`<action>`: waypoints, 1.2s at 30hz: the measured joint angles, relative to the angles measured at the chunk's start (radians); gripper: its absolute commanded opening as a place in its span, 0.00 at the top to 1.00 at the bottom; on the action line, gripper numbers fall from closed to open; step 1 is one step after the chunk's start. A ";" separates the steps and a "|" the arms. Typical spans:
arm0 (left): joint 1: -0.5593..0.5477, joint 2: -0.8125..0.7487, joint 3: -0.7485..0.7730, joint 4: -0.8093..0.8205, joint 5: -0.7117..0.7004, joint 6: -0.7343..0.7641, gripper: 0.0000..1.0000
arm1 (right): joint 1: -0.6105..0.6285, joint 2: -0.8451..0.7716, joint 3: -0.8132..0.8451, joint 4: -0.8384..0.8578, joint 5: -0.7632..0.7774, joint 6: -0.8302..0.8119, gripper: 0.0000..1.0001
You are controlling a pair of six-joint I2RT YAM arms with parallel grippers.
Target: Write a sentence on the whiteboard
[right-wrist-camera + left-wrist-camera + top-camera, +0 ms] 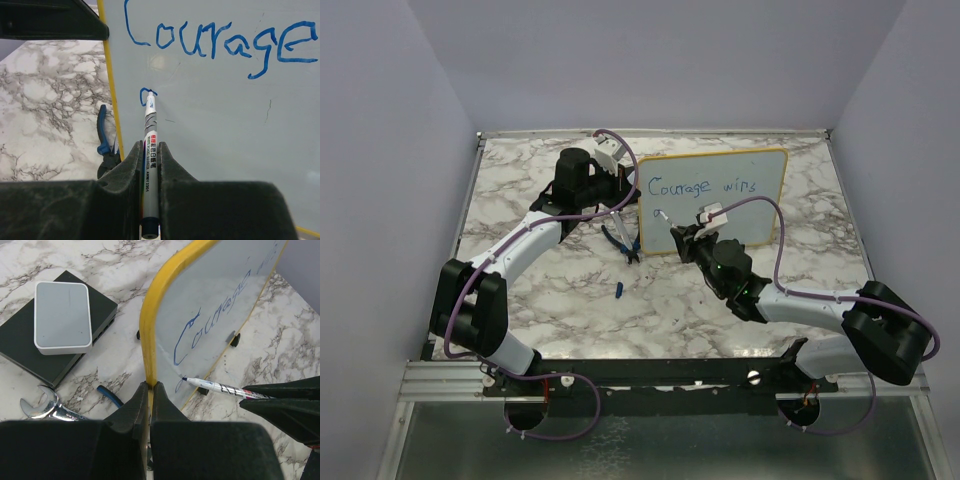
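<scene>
Right gripper (pixel 150 147) clenched on a marker (pixel 150 125): slim grey-white barrel with printed label, held lengthwise in the slot between the two black wedge fingers, pointing to 12 o'clock in the right wrist view. Its blue tip touches the whiteboard (pixel 225 125) right at a small blue curl, the start of a second line. Above it, "Courage wins" in blue hand lettering; surface is glossy white with a few faint scuffs. Left gripper (pixel 150 387) is clamped onto the board's thin yellow frame at its 9 o'clock edge, matte black fingers pinched either side of the rim near the rounded corner. Board stands on its long edge on small black feet (pixel 235 339), in the far half of the table (pixel 570 300), toward 12 o'clock from the arm bases in the top view. Tabletop is white marble pattern with grey veins. Pliers (pixel 623 240) with blue handles lie at the board's 7 o'clock corner, just beside it; a small blue cap (pixel 619 290) lies loose at 6 o'clock from them. In the left wrist view, at 10 o'clock from the fingers: a flat black box (pixel 62 315) with a rounded light-grey top panel, and at 9 o'clock a shiny steel open-end wrench (pixel 37 407).
</scene>
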 measured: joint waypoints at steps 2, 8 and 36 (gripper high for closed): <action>0.000 0.000 0.000 0.000 0.000 0.000 1.00 | 0.000 0.000 -0.002 0.000 0.001 0.003 0.99; 0.000 0.000 0.000 0.000 0.000 0.000 1.00 | 0.000 0.000 -0.010 0.000 0.001 0.011 0.99; 0.000 0.000 0.000 -0.001 0.000 0.002 1.00 | 0.000 -0.137 -0.045 -0.053 -0.003 0.008 0.99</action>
